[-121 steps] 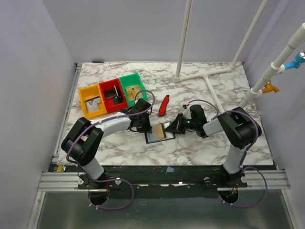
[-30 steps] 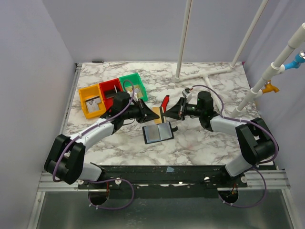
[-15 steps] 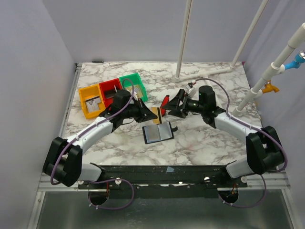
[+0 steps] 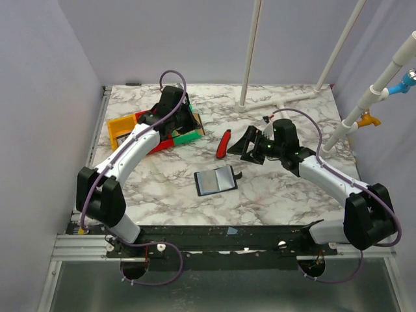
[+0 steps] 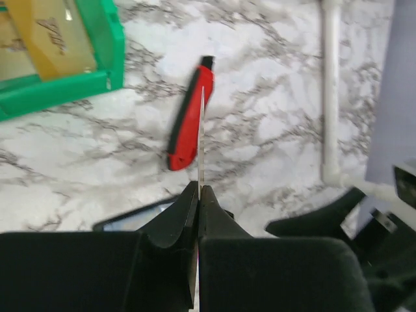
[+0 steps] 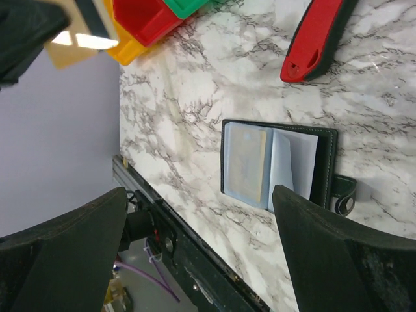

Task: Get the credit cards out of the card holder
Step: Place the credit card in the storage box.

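Along the desk's (image 4: 279, 195) far-left part three bins stand side by side: an orange bin (image 6: 130, 51), a red bin (image 6: 140, 16) and a green bin (image 5: 58, 91). Two tan credit cards lie flat in the green one. The left arm stretches over these bins, and the left gripper (image 5: 199, 190) hangs above the green bin's right side. Its fingers are pinched tight on another tan card (image 6: 75, 49), which the left wrist view sees edge-on as a thin line. Right of the bins, toward the middle of the desk, lies one red-and-black tool (image 4: 223, 143), apart from everything else. The card holder (image 4: 216, 180) lies open and flat nearer the front edge, just left of centre. Another card (image 6: 246, 162), tan through the bluish pocket, appears to sit in its left face, and no arm covers it. The right gripper (image 4: 247, 146) hovers just right of the red tool with its fingers spread wide and nothing between them. Bare marble runs along the front edge on both sides of the card holder. A white pipe frame (image 4: 286, 107) takes up the far-right corner.
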`<action>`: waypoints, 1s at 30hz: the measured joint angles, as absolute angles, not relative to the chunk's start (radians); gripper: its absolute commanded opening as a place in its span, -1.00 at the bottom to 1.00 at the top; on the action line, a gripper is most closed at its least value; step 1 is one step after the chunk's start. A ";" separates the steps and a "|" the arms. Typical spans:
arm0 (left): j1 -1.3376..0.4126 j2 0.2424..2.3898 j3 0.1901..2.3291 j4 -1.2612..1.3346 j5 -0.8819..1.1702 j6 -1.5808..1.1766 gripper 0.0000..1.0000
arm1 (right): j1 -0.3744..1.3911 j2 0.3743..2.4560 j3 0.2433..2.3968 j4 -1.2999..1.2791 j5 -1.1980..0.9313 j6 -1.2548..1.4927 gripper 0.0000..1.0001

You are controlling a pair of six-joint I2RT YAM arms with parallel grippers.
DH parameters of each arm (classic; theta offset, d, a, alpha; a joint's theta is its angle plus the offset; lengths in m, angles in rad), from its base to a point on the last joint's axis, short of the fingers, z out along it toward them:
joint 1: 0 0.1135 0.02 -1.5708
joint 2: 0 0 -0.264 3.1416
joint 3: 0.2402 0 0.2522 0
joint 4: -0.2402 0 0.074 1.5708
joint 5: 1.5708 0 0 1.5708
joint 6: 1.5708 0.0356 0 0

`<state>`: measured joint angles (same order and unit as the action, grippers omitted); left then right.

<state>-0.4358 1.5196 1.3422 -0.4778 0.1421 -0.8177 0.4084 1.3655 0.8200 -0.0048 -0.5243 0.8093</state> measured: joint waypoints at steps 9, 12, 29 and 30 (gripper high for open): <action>-0.371 1.786 1.597 -0.631 -0.008 -0.762 -1.00 | 0.408 1.312 0.826 -0.082 -0.483 0.768 0.92; -0.344 1.850 1.673 -0.662 -0.034 -0.750 -1.00 | 0.408 1.301 0.828 -0.098 -0.479 0.761 0.92; -0.253 2.218 2.028 -0.766 -0.040 -0.699 -1.00 | 0.408 1.237 0.828 -0.162 -0.463 0.742 0.92; -0.252 2.233 2.036 -0.766 -0.036 -0.699 -1.00 | 0.408 1.233 0.828 -0.164 -0.461 0.741 0.92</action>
<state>-0.2523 2.2326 2.0361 -0.7658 -0.0357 -0.6994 0.4084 1.2331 0.8276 -0.1642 -0.4606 0.7414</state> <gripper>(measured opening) 0.012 0.959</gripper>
